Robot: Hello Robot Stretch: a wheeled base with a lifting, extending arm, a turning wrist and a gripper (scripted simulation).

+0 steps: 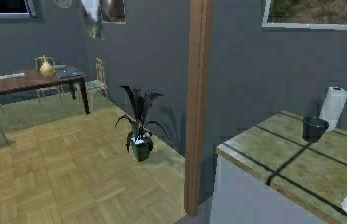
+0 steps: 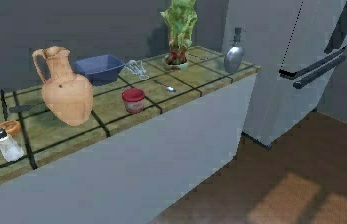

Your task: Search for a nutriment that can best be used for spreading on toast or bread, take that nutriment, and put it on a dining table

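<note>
Red-lidded jar [image 2: 133, 98]: likely the spread; upright on the tiled bench [image 2: 196, 80], near its front edge, just beside the terracotta jug [image 2: 66, 88].
Jug, blue bowl [image 2: 99, 67]: contents hidden.
Goal bench [image 1: 31, 80]: dining one, well apart across the room.
Claw: state cannot be told.

The jug [image 2: 66, 88] is looking like matt terracotta, the bowl [image 2: 99, 67] like smooth blue plastic. The counter [image 2: 206, 80] is showing mottled stone tiles, the fridge [image 2: 271, 100] is showing smooth grey metal, and the dining table [image 1: 21, 82] is showing dark wood.
</note>
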